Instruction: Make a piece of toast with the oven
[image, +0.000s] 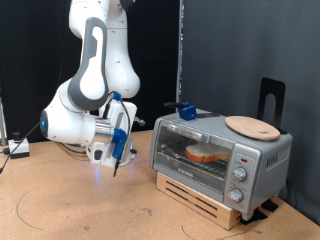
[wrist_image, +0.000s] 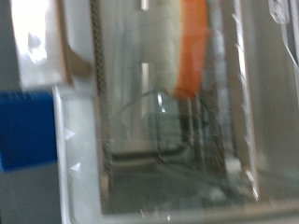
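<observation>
The silver-grey oven (image: 222, 155) stands at the exterior view's right on a low wooden stand, its glass door closed. Through the glass the piece of toast (image: 207, 154) lies on the rack, pale with an orange-brown crust. My gripper (image: 121, 162) hangs off the white arm to the exterior view's left of the oven, a short gap from the door, touching nothing. The blurred wrist view looks through the oven (wrist_image: 159, 177) glass at the wire rack and the toast (wrist_image: 190, 51) with its orange crust edge. No fingers show in that view.
A round light wooden board (image: 252, 126) lies on the oven's top, with a small blue object (image: 186, 110) at the top's far corner. Two knobs (image: 240, 171) sit on the right panel. A black bracket (image: 271, 100) rises behind. Cables and a box (image: 17, 148) lie at the left.
</observation>
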